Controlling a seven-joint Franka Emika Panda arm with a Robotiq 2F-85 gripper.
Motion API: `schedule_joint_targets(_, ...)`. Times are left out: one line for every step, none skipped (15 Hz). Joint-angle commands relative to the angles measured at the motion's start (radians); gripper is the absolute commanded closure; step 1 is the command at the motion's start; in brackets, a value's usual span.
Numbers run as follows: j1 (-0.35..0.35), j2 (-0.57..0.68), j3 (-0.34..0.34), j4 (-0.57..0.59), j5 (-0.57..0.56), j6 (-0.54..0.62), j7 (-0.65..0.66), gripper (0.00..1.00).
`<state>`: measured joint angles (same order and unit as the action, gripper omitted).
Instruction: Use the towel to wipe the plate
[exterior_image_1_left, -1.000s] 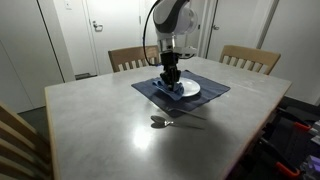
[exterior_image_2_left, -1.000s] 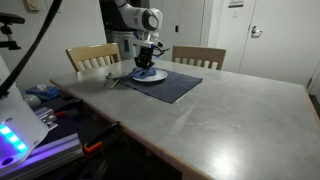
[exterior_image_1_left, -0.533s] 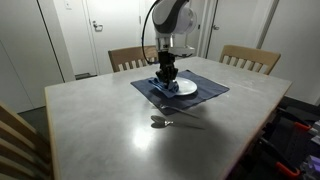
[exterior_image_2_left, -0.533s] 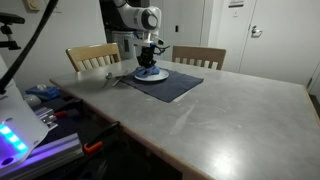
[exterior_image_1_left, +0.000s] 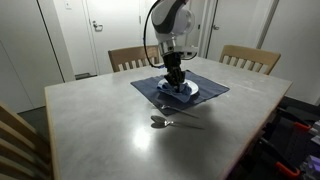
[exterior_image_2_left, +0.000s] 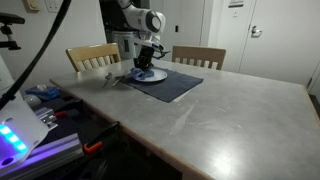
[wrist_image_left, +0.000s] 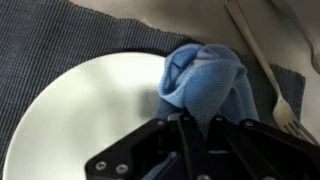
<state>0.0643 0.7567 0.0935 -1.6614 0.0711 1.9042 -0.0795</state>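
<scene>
A white plate (wrist_image_left: 90, 110) lies on a dark blue placemat (wrist_image_left: 60, 40) at the far side of the table. It shows in both exterior views (exterior_image_1_left: 190, 90) (exterior_image_2_left: 152, 76). My gripper (wrist_image_left: 195, 125) is shut on a bunched light blue towel (wrist_image_left: 205, 80) and presses it down on the plate's edge. In the exterior views the gripper (exterior_image_1_left: 175, 80) (exterior_image_2_left: 145, 65) stands tilted over the plate, and the towel (exterior_image_1_left: 171, 88) shows under the fingers.
A metal spoon (exterior_image_1_left: 160, 122) lies on the grey table in front of the placemat (exterior_image_1_left: 210, 95). A fork (wrist_image_left: 265, 60) lies beside the plate on the mat. Two wooden chairs (exterior_image_1_left: 250, 58) (exterior_image_1_left: 130, 58) stand behind the table.
The gripper with the towel slid to one side across the plate, then back the other way to its present spot. Plate and placemat stayed put.
</scene>
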Motion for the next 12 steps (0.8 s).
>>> schedule_joint_targets(-0.015,0.073,0.0,0.073,0.004,-0.136,-0.03,0.97)
schedule_joint_targets(-0.013,0.081,-0.008,0.083,-0.002,-0.165,-0.018,0.97)
schedule_joint_targets(-0.007,0.09,-0.02,0.093,-0.01,-0.18,0.007,0.97)
schedule_joint_targets(0.006,0.092,-0.04,0.093,-0.025,-0.173,0.048,0.97)
schedule_joint_targets(0.023,0.09,-0.062,0.087,-0.049,-0.145,0.096,0.97)
schedule_joint_targets(0.04,0.087,-0.082,0.082,-0.076,-0.123,0.144,0.97)
schedule_joint_targets(0.05,0.087,-0.094,0.082,-0.095,-0.119,0.184,0.97)
schedule_joint_targets(0.062,0.086,-0.106,0.082,-0.113,-0.113,0.227,0.97)
schedule_joint_targets(0.075,0.086,-0.117,0.082,-0.131,-0.108,0.273,0.97)
schedule_joint_targets(0.088,0.084,-0.128,0.081,-0.147,-0.1,0.32,0.97)
schedule_joint_targets(0.098,0.084,-0.135,0.083,-0.16,-0.099,0.359,0.97)
schedule_joint_targets(0.109,0.085,-0.143,0.086,-0.175,-0.104,0.397,0.97)
